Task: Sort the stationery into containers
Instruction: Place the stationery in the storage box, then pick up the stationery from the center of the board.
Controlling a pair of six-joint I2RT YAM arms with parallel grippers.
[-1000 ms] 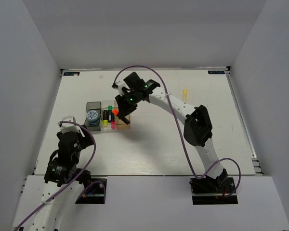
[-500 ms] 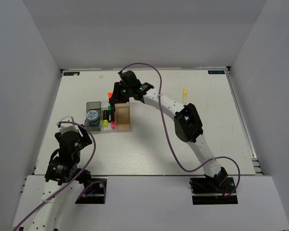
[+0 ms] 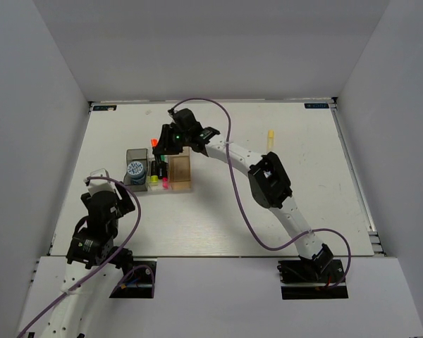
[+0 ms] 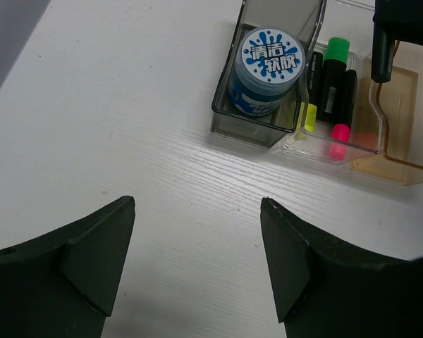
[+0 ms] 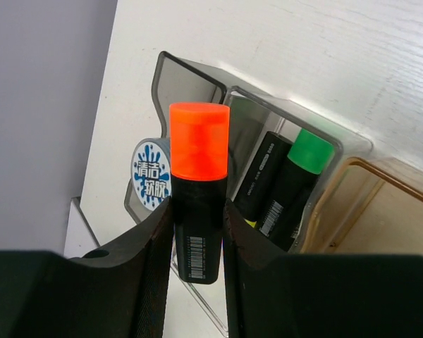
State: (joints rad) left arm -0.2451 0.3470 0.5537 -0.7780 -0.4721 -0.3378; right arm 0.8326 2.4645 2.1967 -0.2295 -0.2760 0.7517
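Leftward along the row of boxes the right fingers point(image 5: 148, 253) had swung since a second earlier. Only the right wrist view showed their grip: both clamped the black barrel of the orange-capped highlighter point(image 5: 199, 162), its cap jutting past the tips. Only the top view showed a pale yellow highlighter point(image 3: 271, 134) on the bench point(image 3: 218, 211), well apart from them. Ahead of the left fingers point(image 4: 92, 246), spread with nothing between, the dark grey box point(image 4: 254, 127) held the blue-white tub point(image 4: 268, 63). Beside it, the clear box point(image 4: 324, 151) held a green-capped highlighter point(image 4: 336, 53), a yellow-ended highlighter point(image 4: 309, 116) and a pink-ended highlighter point(image 4: 340, 132).
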